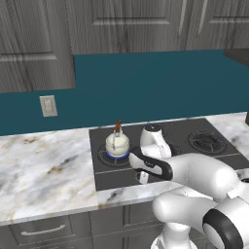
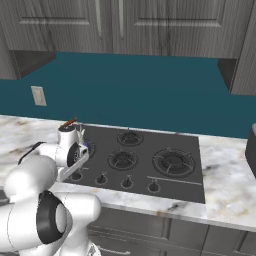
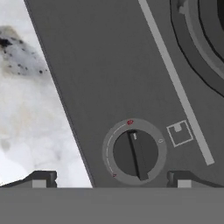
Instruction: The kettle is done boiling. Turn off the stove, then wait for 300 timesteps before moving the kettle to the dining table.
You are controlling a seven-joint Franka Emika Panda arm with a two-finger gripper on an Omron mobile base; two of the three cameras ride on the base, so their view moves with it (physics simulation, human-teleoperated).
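The cream-white kettle (image 1: 117, 143) sits on the front-left burner of the black stove (image 1: 194, 146), with a blue flame ring under it. In the right base view my hand hides most of the kettle (image 2: 67, 131). My gripper (image 1: 143, 177) hangs low over the stove's front edge, pointing down at the row of knobs. In the hand view one round black knob (image 3: 135, 153) lies just below, and my gripper (image 3: 111, 180) is open with a fingertip on each side of it and nothing held. The dining table is out of view.
The stove (image 2: 150, 150) is set in a marble worktop (image 1: 44, 170) with drawers below. Other knobs (image 2: 127, 182) line its front. Dark cabinets hang over a teal backsplash with a wall outlet (image 1: 48, 105). A dark object (image 2: 251, 145) stands at the far right.
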